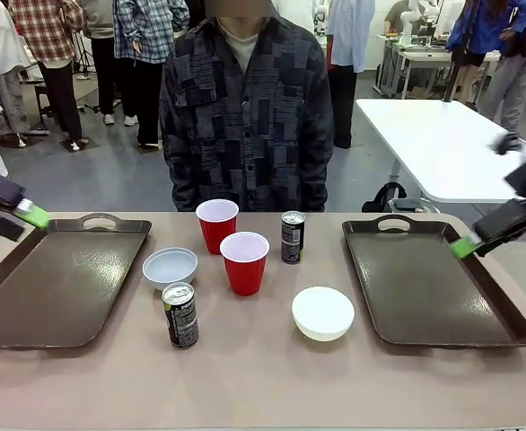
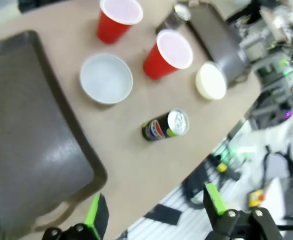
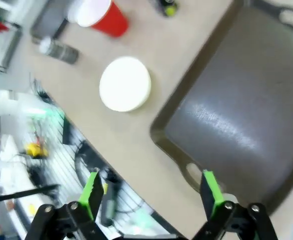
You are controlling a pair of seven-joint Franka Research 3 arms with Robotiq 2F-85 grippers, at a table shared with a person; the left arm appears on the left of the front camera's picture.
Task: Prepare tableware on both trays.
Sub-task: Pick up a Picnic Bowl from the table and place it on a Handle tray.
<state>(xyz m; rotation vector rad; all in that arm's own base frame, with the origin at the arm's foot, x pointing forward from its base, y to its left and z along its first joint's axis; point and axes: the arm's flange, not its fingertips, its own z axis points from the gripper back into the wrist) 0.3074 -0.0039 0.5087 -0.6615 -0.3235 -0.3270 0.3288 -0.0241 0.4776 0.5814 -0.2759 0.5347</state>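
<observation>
In the front view my left jaws hang released at the far outer corner of the left dark brown glossy rectangular tray point(image 1: 56, 287). My right jaws hang just as slack over the far outer rim of the matching right tray point(image 1: 433, 296). Both trays are bare.

I take the nearer red plastic cup point(image 1: 245, 262) as my mark. Beyond it to the left stands the second red cup point(image 1: 216, 224), and beyond it to the right a small dark silver-topped can point(image 1: 292, 237). Left of it sits a round white bowl point(image 1: 170, 267), with the second dark can point(image 1: 180, 314) closer to me. Right of it and closer to me sits the other white bowl point(image 1: 323, 312). All stand upright and apart on the tan surface point(image 1: 263, 386), the cans' long axes vertical.

In the left wrist view my green pads point(image 2: 94, 215) gape wide. The round white bowl point(image 2: 106, 78) lies ahead, just beside the tray rim point(image 2: 61, 100); I judge it my left arm's nearest piece.

In the right wrist view my pads point(image 3: 91, 192) again stand apart. The other white bowl point(image 3: 125, 83) lies ahead, between the marker cup point(image 3: 99, 17) and the right tray point(image 3: 236, 110), so it falls to my right arm.
</observation>
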